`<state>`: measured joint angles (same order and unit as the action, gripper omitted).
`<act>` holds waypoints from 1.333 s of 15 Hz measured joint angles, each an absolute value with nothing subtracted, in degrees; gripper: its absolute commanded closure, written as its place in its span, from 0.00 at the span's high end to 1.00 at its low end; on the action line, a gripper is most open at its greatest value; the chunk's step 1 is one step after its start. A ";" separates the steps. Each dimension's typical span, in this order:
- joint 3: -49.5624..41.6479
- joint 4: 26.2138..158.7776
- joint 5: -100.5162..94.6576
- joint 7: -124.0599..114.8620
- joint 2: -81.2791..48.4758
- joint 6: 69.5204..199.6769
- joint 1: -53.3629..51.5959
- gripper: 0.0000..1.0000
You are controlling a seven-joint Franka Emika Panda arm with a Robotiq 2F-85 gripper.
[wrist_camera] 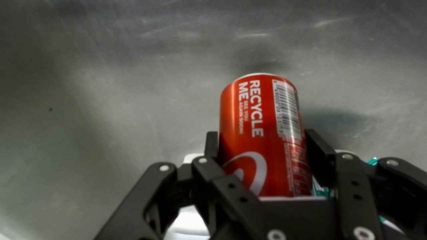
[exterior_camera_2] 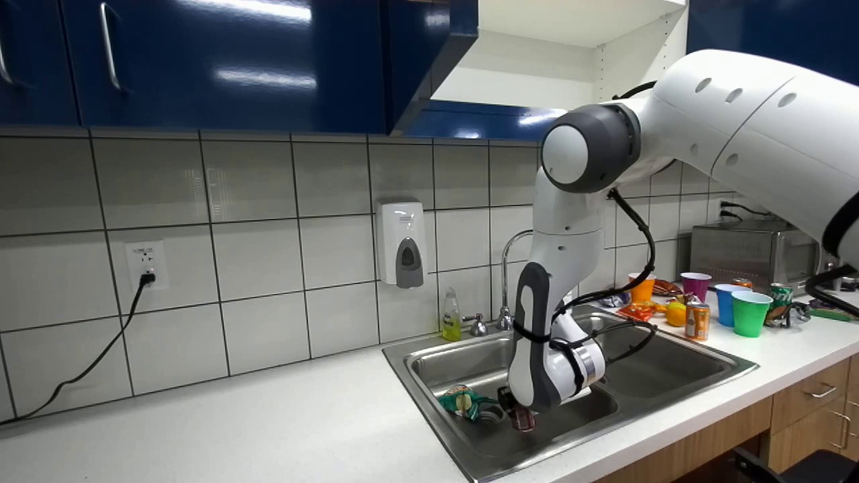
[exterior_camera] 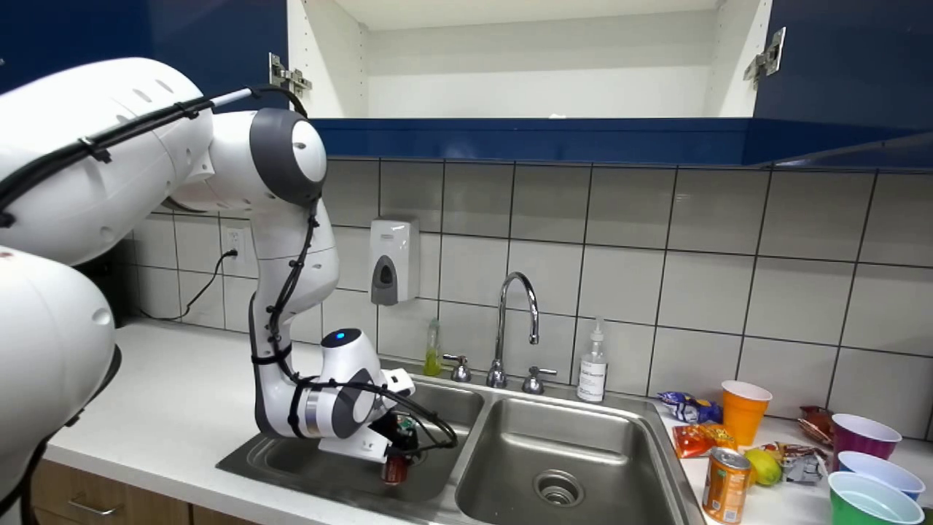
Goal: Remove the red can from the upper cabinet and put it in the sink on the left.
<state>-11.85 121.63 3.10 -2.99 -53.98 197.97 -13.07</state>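
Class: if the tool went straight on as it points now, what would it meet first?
Probably the sink, with the can held in the tool touching it first; depth is hard to judge here.

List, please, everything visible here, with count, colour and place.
Red can: 1, red, in or over left basin
Sink: 1, silver, in counter
Faucet: 1, silver, sink back
Bottles: 2, yellow, clear, beside faucet
Dispenser: 1, white, on tiles
Outlet: 1+, white, on tiles
Cabinets: several, blue, above, one open
Drawers: several, brown, below
Cups: 4, orange, purple, blue, green, counter right
Other cans: 2+, orange, green, counter right
Fruit: 1+, yellow, counter right
Wrappers: several, mixed, counter right, left basin
Oven: 1, grey, far right
Arm: 1, white, over sink
Gripper: 1, black, gripping red can
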 measured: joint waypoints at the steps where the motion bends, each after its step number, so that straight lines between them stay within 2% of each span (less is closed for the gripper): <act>1: -11.85 121.47 3.10 -2.99 -54.21 197.97 -13.07 0.39; 10: -11.85 120.90 3.10 -2.98 -55.56 197.97 -13.07 0.39; 11: -11.85 120.87 3.10 -2.98 -55.73 197.99 -13.07 0.74; 12: -11.85 120.85 3.10 -2.99 -55.74 198.01 -13.07 0.90; 13: -11.85 120.85 3.11 -2.99 -55.75 197.99 -13.07 0.97; 14: -11.85 120.86 3.11 -2.98 -55.80 197.97 -13.07 1.00; 20: -11.94 120.91 3.43 -2.98 -56.23 197.97 -13.43 1.00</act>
